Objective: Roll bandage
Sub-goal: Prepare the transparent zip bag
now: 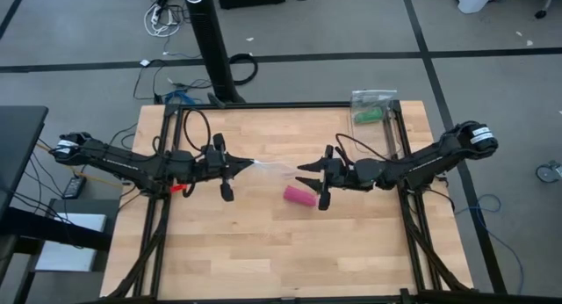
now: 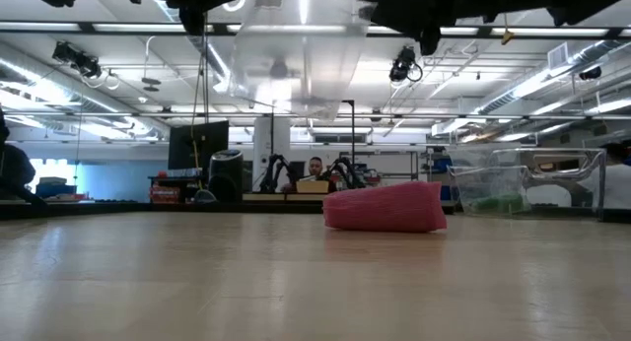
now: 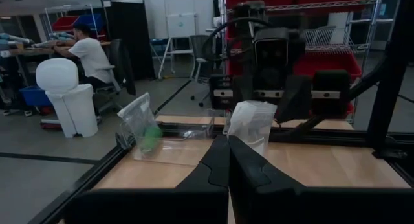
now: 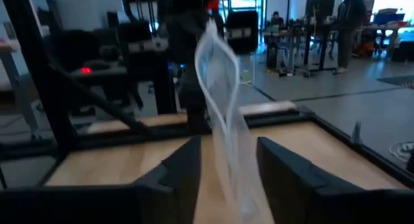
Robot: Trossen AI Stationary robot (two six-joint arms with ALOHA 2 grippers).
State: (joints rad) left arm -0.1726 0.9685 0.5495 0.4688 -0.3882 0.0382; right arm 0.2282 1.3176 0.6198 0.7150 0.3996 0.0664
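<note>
The bandage (image 1: 299, 196) is a magenta-pink roll lying on its side on the wooden table, also seen in the low view (image 2: 385, 206). No gripper touches it. Above the table's middle a clear plastic bag (image 1: 274, 168) stretches between my two grippers. My left gripper (image 1: 248, 163) is shut on the bag's left end. My right gripper (image 1: 301, 174) stands open just beyond the bandage's far side, with the bag's other end (image 4: 223, 127) between its fingers. My left gripper pinches an edge of the clear bag (image 3: 240, 134) between its two shut fingers, coming level from the table's left. The bag (image 3: 251, 120) stands out past the fingertips, lifted clear of the table. My right gripper: the bag runs between its open fingers (image 4: 184, 166); whether they touch it I cannot tell.
A second clear bag holding a green roll (image 1: 369, 116) lies at the table's far right corner, also in the low view (image 2: 491, 191). A black frame (image 1: 263, 105) runs around the tabletop. Bare wood lies near the front edge.
</note>
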